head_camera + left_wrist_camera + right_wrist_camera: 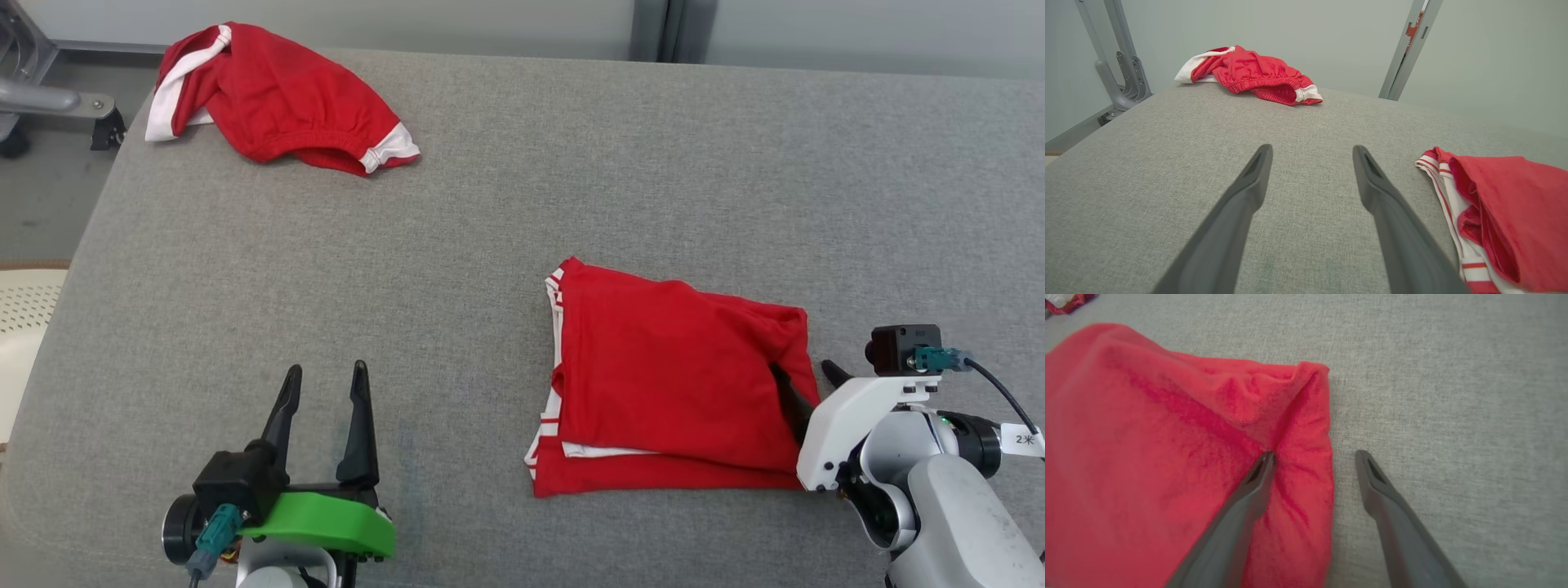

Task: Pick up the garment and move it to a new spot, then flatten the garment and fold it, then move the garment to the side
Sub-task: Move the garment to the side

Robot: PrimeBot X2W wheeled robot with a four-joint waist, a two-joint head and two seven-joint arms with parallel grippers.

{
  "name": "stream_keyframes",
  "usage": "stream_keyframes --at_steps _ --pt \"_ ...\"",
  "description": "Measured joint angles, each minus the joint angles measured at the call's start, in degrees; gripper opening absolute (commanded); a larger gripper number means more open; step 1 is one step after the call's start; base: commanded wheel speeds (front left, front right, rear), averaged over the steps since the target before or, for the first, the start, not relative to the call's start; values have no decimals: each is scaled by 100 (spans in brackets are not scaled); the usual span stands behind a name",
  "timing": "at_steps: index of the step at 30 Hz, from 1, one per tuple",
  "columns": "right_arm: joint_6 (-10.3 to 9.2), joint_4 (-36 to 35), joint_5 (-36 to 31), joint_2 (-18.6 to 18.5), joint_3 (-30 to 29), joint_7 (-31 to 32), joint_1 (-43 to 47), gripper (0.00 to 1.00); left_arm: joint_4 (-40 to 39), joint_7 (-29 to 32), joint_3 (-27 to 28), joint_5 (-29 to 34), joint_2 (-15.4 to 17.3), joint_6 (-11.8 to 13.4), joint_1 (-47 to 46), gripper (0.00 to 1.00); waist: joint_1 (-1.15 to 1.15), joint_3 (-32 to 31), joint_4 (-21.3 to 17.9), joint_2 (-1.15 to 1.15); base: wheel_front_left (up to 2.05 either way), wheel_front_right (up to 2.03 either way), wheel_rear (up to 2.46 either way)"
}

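A folded red garment (669, 384) with white striped trim lies flat on a grey fabric-covered table (457, 245), in the lower right of the head view, its layers stacked unevenly so that a lower red band and a strip of white show along the near edge. The right gripper (802, 367) sits at the garment's right-hand edge with its jaws spread wide and nothing clamped between them. In the right wrist view (1315, 453) the finger on the left of the frame presses its tip into a crease of the red cloth (1147, 457), while the other finger rests over bare grey fabric just beside the hem. The left gripper (326, 369) stands at the lower left of the head view, well apart from the garment, its fingers likewise parted wide and empty over the table. Its wrist view (1312, 149) catches the striped edge of the folded garment (1515, 212) at the right of the frame. A pair of crumpled red shorts (277, 98) (1253, 73) with an elastic waistband and white trim lies at the table's far corner, upper left of the frame, also visible from the left wrist.
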Motion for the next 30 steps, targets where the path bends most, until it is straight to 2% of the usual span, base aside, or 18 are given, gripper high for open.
stream_keyframes --at_steps 5,6,7,8,13,18,23,30 --pt "-1 41 238 -111 258 180 -139 98 -19 0 15 0 -12 1 -32 100 0 147 82 0 0 0 0" --pt "-2 37 276 -123 316 178 -171 46 -24 0 19 1 -12 1 -34 100 0 167 77 0 0 0 0" --pt "-2 32 300 -127 376 149 -205 35 -36 0 20 7 -13 1 -35 100 0 179 59 0 0 0 0" --pt "-2 24 322 -131 415 102 -223 0 -47 0 19 21 -15 0 -37 100 0 187 37 0 0 0 0" --pt "3 -25 293 -188 505 -243 -388 0 -168 0 46 71 -20 -40 -109 100 0 221 -206 0 0 0 0" --pt "5 -135 158 -371 346 -590 -656 0 -292 0 33 154 -23 -96 -220 100 0 298 -591 0 0 0 0" --pt "5 -140 83 -488 103 -866 -883 0 -396 0 8 345 2 -167 -441 100 0 445 -1144 0 0 0 0" --pt "5 -2 0 -445 -286 -1371 -1040 0 -523 81 -146 513 162 -268 -808 100 0 731 -2044 0 0 0 0"
